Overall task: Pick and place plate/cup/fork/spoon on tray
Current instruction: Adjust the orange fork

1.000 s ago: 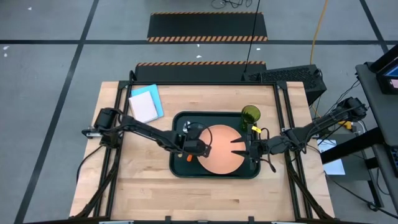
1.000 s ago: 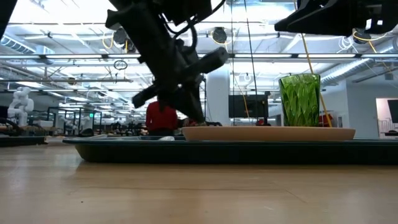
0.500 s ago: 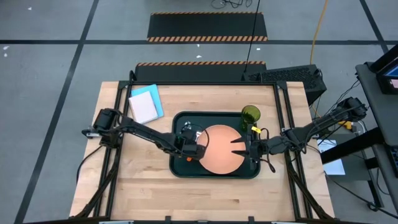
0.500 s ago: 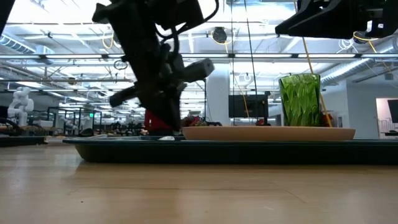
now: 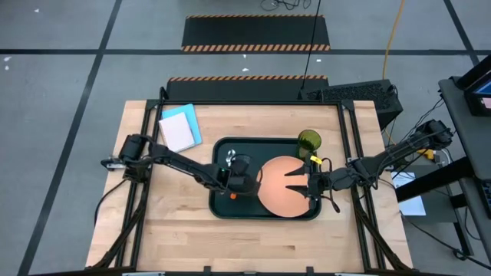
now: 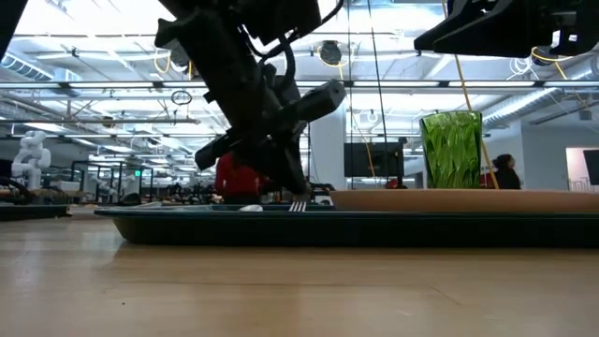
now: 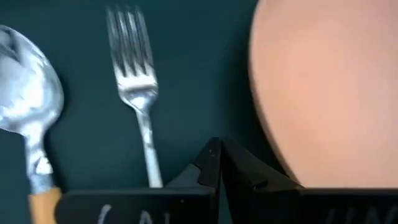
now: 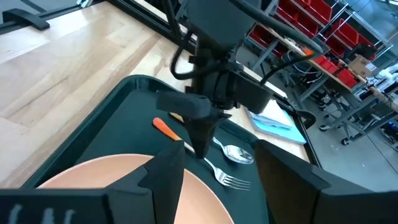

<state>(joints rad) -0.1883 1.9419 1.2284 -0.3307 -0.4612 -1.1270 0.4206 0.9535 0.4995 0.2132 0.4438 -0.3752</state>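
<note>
The dark tray lies mid-table. On it the salmon plate lies flat at the right. The fork and spoon lie side by side on the tray floor left of the plate. The green cup stands upright at the tray's far right corner. My left gripper is shut and slants down, its tip between the fork's stem and the plate's left rim. My right gripper is open and hovers over the plate's right part, holding nothing. My left gripper's shut fingers come slanting down from the table's left. The outer side of one finger stands at the plate's left rim. Whether it touches the rim I cannot tell. The plate lies flat on the tray.
A blue and white notebook lies at the table's far left. A black box sits beyond the far right corner. Bare wood runs along the near edge. A person shows in the room behind.
The plate has slid flat along the tray toward the table's right edge and a little toward the near edge. This has uncovered the fork's tines. My left gripper, still shut, swung a little toward the table's left and came back toward the plate.
</note>
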